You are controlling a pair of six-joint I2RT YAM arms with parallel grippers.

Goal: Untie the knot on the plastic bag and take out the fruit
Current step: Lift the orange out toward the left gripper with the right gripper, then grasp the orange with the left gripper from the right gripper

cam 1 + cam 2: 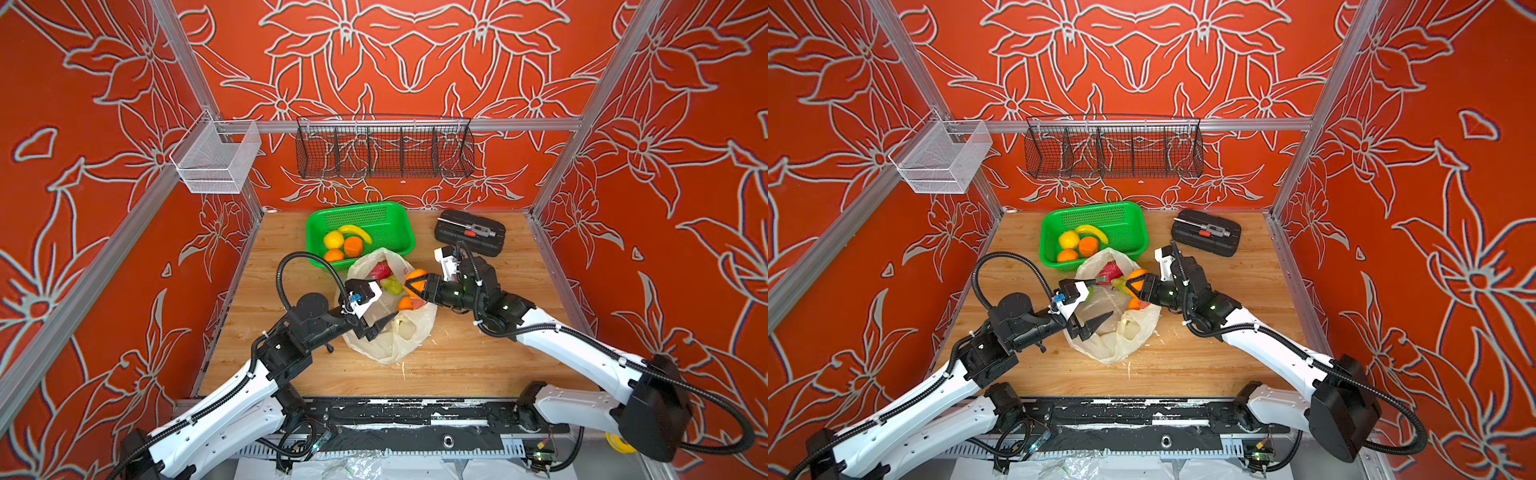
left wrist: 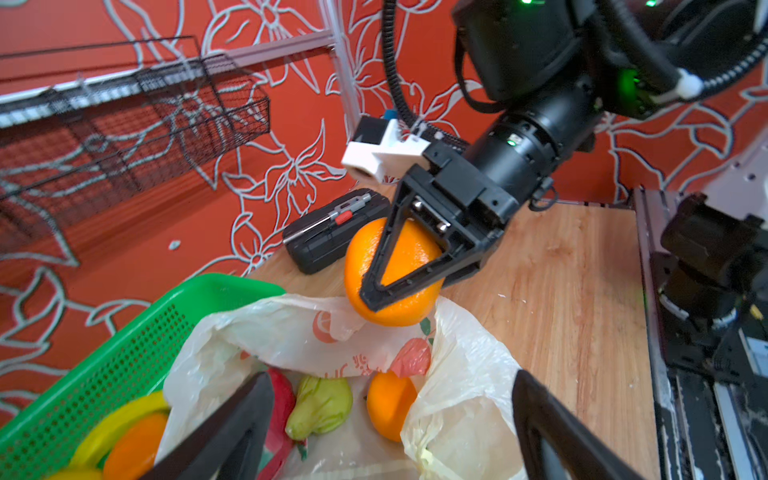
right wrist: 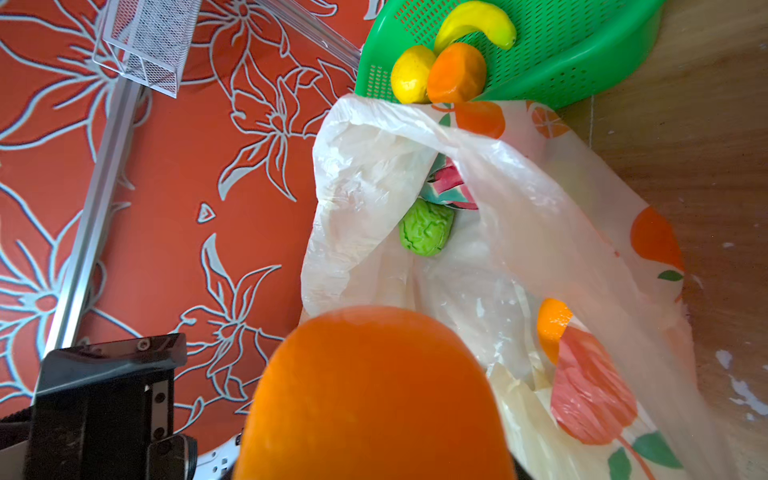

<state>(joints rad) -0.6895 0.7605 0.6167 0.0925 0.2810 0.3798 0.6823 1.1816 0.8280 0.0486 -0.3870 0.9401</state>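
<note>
**Right pincer grips an orange in front of the green basket**

The green basket (image 1: pixel 374 214) stands at the back of the wooden table (image 1: pixel 478 365). The plastic bag (image 1: pixel 392 347) lies just in front of the basket, on the robot's side. Its far edge reaches the near rim of the basket. The mouth of the bag is open and faces upward.

The right gripper (image 1: pixel 409 285) is clenched on an orange (image 1: pixel 417 274). In the left wrist view, one black finger (image 2: pixel 371 296) crosses the front of this fruit. The orange is in the air in front of the right corner of the basket, over the edge of the bag. It cannot be told if it touches the plastic.

The left gripper (image 1: pixel 1104 297) is released. Its two fingers (image 2: pixel 249 409) stand wide apart with nothing between them, in front of the basket and over the open mouth of the bag.

Inside the bag, a pink dragon fruit (image 1: pixel 380 270) lies nearest to the basket. A bumpy green fruit (image 1: pixel 391 286) is just beside it, and a second orange (image 1: pixel 405 303) is farther from the basket.

In the basket lie a lemon (image 1: pixel 333 240), a large orange (image 1: pixel 353 246), a small orange (image 1: pixel 333 255) and a banana (image 1: pixel 356 232). A black case (image 1: pixel 469 232) lies to the right of the basket.
</note>
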